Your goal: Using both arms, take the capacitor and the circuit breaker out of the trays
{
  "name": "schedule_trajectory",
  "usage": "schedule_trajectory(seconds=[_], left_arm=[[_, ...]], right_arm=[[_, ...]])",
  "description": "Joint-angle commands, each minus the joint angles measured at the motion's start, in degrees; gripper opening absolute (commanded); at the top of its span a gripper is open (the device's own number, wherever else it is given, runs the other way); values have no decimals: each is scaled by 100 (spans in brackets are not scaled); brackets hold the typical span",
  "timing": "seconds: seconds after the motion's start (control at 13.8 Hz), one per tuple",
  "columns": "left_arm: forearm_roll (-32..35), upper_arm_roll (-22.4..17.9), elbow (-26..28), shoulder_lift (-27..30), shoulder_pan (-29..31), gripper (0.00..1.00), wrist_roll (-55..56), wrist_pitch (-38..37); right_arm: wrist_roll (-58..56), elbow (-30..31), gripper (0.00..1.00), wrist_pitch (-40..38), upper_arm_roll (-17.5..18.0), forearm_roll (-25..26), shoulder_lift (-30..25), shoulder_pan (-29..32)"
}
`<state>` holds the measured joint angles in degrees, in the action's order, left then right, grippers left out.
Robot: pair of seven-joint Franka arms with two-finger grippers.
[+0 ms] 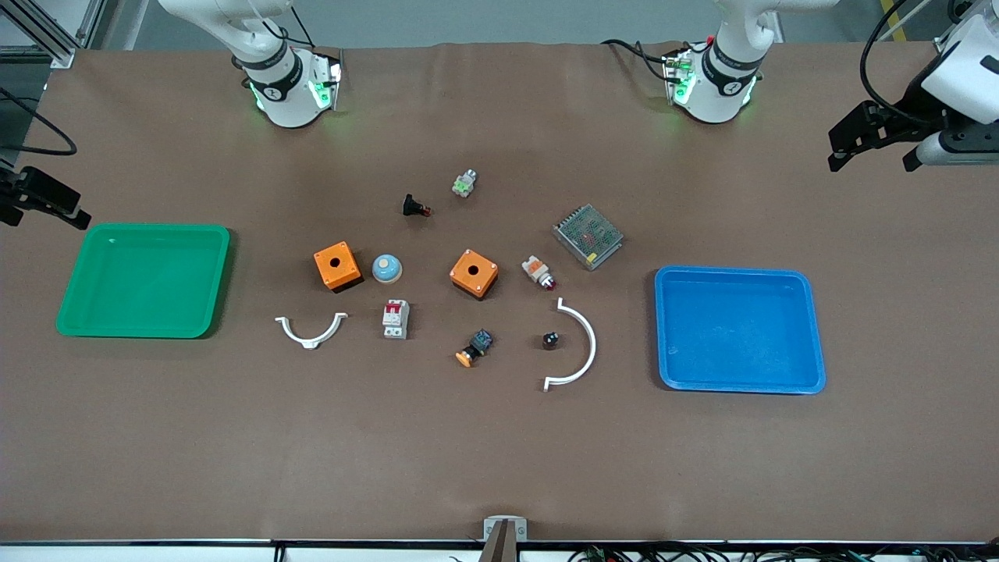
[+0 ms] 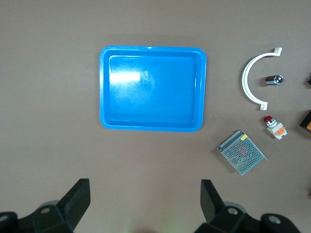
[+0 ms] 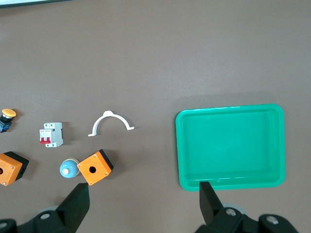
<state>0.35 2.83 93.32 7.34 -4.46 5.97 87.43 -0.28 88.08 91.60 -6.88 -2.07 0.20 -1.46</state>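
The capacitor (image 1: 550,340), a tiny black stubby cylinder, sits on the table inside the curve of a large white bracket (image 1: 585,343); it also shows in the left wrist view (image 2: 274,80). The breaker (image 1: 396,319), a grey-white block with red levers, lies near the table's middle and shows in the right wrist view (image 3: 51,135). My left gripper (image 1: 870,152) (image 2: 144,199) hangs open and empty, high over the left arm's end of the table beside the blue tray (image 1: 812,328). My right gripper (image 1: 43,209) (image 3: 144,196) hangs open and empty, high over the right arm's end beside the green tray (image 1: 70,304).
Two orange boxes (image 1: 337,265) (image 1: 474,273), a blue dome (image 1: 386,268), a small white bracket (image 1: 311,331), an orange-capped button (image 1: 474,348), a white-orange switch (image 1: 538,272), a metal mesh box (image 1: 588,236), a black red-tipped button (image 1: 415,207) and a green-white part (image 1: 464,183) lie about the middle.
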Motion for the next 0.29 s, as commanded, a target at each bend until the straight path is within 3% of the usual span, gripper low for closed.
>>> schedule_trajectory(seconds=[0.0,0.22], left_arm=[[9,16,-121,-110,24,100,-87,-59],[9,16,-147,-102,7,100,-113,-68]], right_arm=[[-60,-142,100,-108,82,93,59,102],[-51,-142,100,-116,81,102,59,111]])
